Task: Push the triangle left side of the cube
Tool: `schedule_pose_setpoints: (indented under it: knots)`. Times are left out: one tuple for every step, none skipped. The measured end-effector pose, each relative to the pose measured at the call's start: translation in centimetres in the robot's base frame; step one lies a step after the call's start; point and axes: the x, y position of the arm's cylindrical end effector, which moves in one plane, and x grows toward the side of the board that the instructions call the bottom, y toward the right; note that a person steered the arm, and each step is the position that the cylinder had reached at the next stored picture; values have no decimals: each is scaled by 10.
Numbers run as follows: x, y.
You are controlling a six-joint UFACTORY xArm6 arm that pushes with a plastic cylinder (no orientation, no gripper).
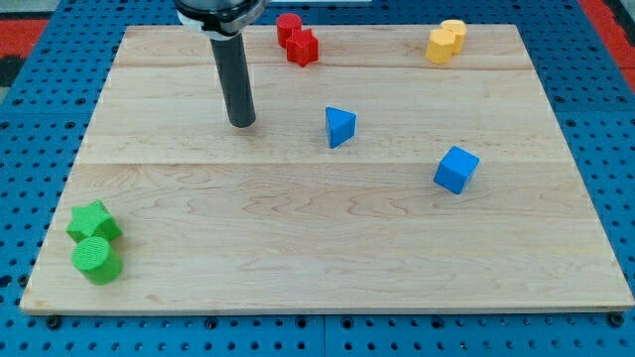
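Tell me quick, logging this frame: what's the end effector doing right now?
My tip: a bare rod, holding nothing, on the board left of the blue triangle, not touching it.

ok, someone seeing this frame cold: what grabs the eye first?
Probably the dark rod coming down from the view's top, my tip resting on the board left of the blue triangle. Next, the blue cube alone toward the view's right. Then the colour pairs at the edges: red blocks and yellow blocks at top, green blocks bottom left.
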Motion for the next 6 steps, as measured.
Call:
schedule_pose_setpoints:
  knots:
    - [24, 22]
    - [60, 104]
    - [53, 164]
    - [-8, 163]
    - [-22, 144]
    - [11, 100]
